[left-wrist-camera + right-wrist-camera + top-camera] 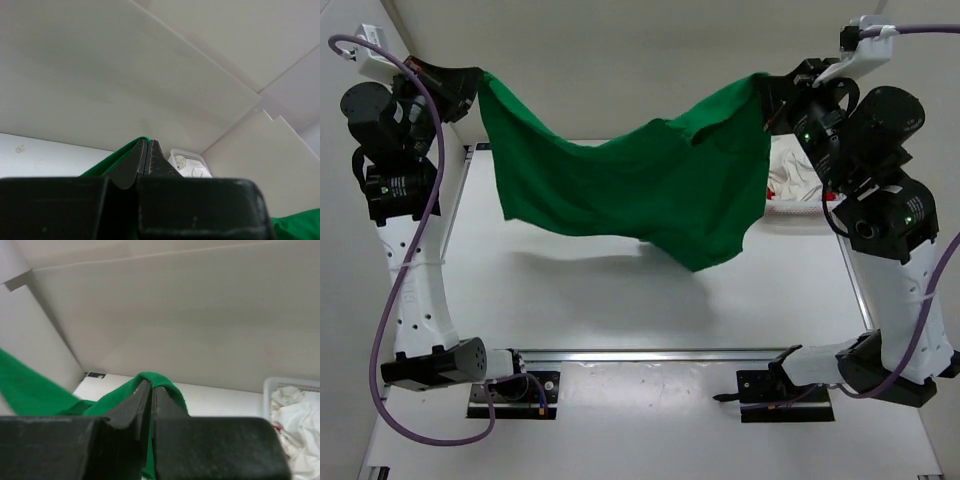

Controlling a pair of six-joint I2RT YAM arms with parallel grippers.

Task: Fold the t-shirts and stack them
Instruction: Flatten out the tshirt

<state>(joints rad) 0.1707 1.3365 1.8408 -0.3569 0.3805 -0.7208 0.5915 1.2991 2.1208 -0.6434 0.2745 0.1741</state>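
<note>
1. Hanging up in the air between the two arms is the bright green short-sleeved cloth t-shirt (620,190). It's strung out like a hammock over the flat white table (620,320).
2. The left gripper (470,82) is raised at the far left corner and pinched tight on one end of the green shirt. On the left wrist cam its two black fingers (131,167) are pressed flat together, with green fabric bunched right beside them.
3. Same deal on the other side. The right gripper (765,88) is up at the far right, clamped on the opposite end of the shirt. On the right wrist cam the fingers are squeezed together and a fold of green cloth loops over their tips.
4. The top edge of the shirt dips in the middle between the two pinch points, so it's not pulled taut. The right half droops lowest, down to a rounded flap. Its shadow lands on the tabletop underneath, offset from the cloth, so the shirt looks clear of the table.
5. A white plastic mesh basket (292,385) sits at the far right of the table, partly hidden behind the right arm. There's a crumpled white cloth t-shirt (295,412) inside it. A sliver of bright red cloth (798,211) shows at the basket's near edge, but too little of it is visible to say how it's lying.
</note>
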